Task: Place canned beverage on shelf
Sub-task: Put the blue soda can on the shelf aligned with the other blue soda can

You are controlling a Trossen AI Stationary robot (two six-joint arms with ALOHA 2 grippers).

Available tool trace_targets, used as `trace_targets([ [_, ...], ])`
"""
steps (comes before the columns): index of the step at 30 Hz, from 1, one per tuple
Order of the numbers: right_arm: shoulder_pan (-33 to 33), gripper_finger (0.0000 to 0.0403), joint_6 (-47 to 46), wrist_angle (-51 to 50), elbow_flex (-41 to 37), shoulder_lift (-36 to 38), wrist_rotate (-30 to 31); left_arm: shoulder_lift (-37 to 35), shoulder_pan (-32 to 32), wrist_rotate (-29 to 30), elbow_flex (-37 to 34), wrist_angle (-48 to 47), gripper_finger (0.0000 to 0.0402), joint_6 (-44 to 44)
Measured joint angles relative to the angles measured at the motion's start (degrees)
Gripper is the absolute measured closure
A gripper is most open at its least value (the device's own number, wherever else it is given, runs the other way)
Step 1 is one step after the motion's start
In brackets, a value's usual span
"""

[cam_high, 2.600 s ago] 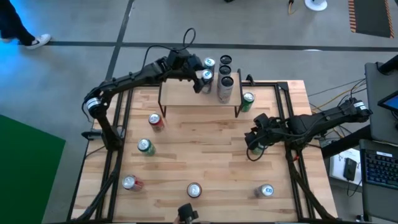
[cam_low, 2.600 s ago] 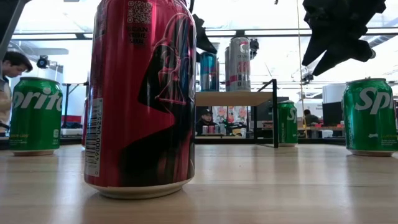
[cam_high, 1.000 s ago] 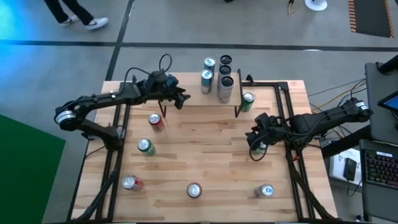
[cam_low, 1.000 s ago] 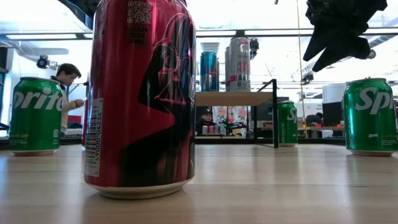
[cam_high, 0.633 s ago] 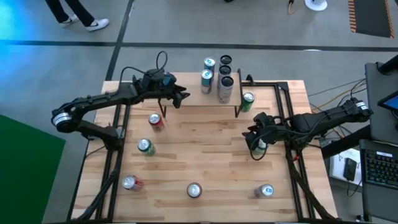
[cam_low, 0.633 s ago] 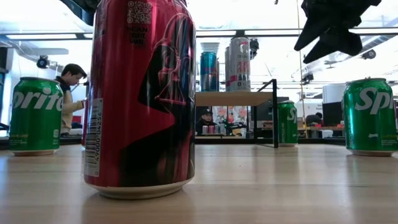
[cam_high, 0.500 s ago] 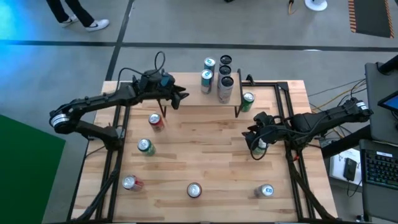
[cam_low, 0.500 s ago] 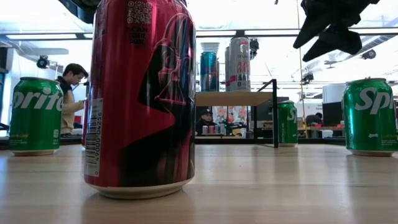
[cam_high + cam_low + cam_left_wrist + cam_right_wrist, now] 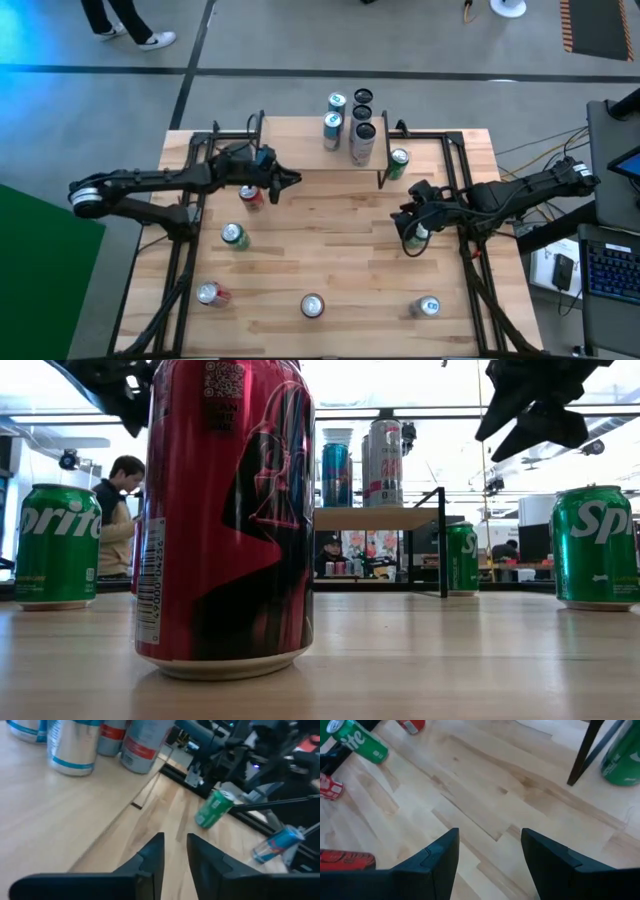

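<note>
Now the left end effector (image 9: 285,180) hovers empty by the near-left end of the shelf (image 9: 300,160), beside a red can (image 9: 250,195), fingers (image 9: 152,857) narrowly parted. Five cans (image 9: 361,140) crowd the shelf's right end. The right end effector (image 9: 405,228) hangs half open over the worktop (image 9: 330,250), holding nothing.

Cans (image 9: 352,128) crowding the shelf's (image 9: 300,150) right end; left stretch bare.

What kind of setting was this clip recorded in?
Most likely a robotics lab or open workshop. A wooden table on a bare concrete floor, a keyboard and cables beside it, and a person among desks and monitors in the room behind.
</note>
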State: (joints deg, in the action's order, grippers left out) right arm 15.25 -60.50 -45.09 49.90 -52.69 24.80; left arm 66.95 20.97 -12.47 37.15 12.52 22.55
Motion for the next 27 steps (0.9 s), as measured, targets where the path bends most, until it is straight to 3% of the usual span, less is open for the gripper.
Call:
trace_targets([
  [8, 1.2, 0.02, -1.5, 1.4, 0.0, -3.9, -1.5, -10.9, -3.3, 7.0, -4.3, -2.1, 0.0345, 2.2],
  [15, 1.4, 0.02, 0.5, 6.4, 0.4, -8.1, -1.2, -17.9, -6.9, 9.6, -6.0, -7.1, 0.0345, 3.3],
  [27, 1.4, 0.02, 3.3, 6.8, 2.5, -8.5, -0.7, -21.1, -8.4, 12.0, -6.0, -9.3, 0.0345, 3.4],
])
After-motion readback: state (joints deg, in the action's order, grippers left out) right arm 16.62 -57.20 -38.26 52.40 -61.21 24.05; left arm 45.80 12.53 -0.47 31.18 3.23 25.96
